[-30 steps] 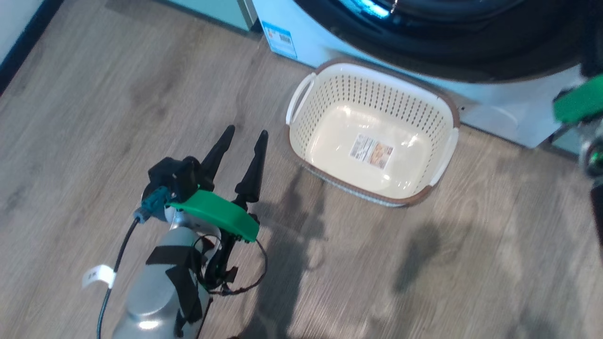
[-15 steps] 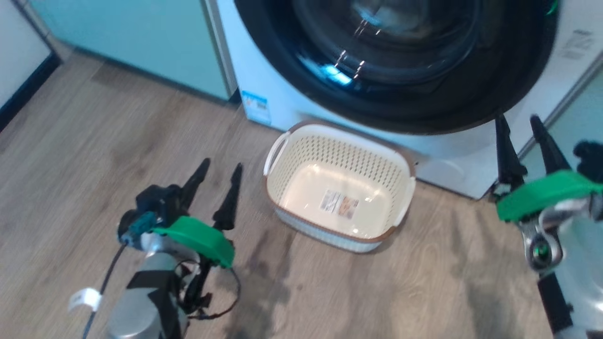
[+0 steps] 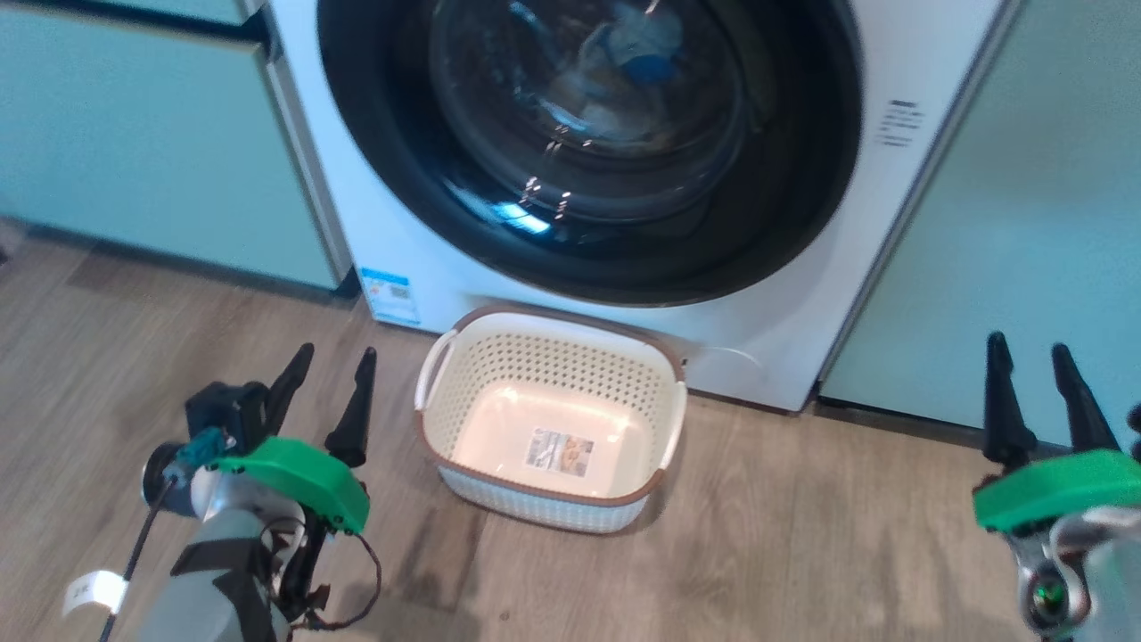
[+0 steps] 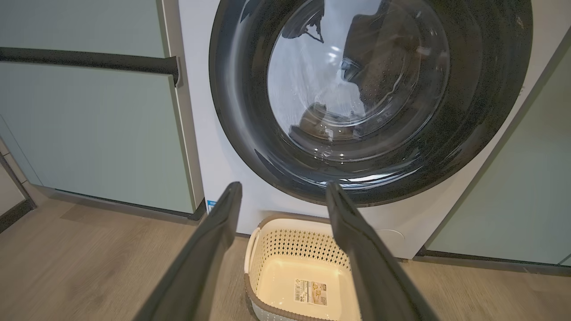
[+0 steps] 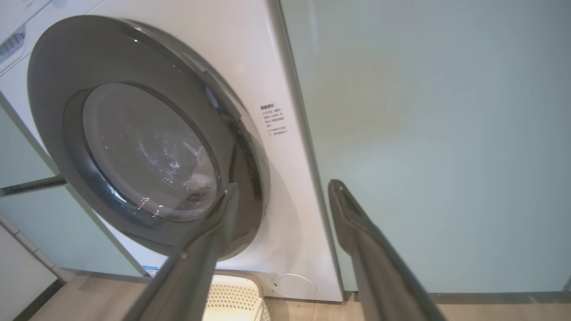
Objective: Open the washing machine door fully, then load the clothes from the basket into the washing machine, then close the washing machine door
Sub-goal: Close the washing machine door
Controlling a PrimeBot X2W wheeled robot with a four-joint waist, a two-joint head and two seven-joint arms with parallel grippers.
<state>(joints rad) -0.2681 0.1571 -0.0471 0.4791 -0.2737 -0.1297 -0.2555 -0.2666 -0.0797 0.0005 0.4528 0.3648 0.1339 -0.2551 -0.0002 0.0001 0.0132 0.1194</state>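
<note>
The washing machine [image 3: 357,223], white, stands between pale-green cabinets [image 3: 151,152]. The washing machine door [image 3: 588,143], round and black-rimmed, lies flat against its front. Through the bulging glass the clothes [image 3: 615,71] show as a pale heap with a small bright blue piece among them, blurred by reflections. The basket [image 3: 545,379] sits on the wooden floor [image 3: 802,535], directly below the door and close against the foot of the machine. Its cream base is in plain sight and carries a rectangular printed label [image 3: 559,451] whose writing is too small to read. A blue-and-white sticker [image 3: 390,296] is stuck at the lower left corner of the machine's front; its print cannot be made out. On the right side of the front, beside the door, is a small block of dark lettering [image 3: 894,123], also illegible. The left end effector [image 3: 335,357] hangs above the floor just left of the basket, its two dark fingers spread apart with nothing between them. A white tag [image 3: 94,590] on its arm's cable has no legible writing. The right end effector [image 3: 1028,346] hangs well to the right of the basket, in front of the right-hand cabinet, fingers likewise spread and touching nothing.
</note>
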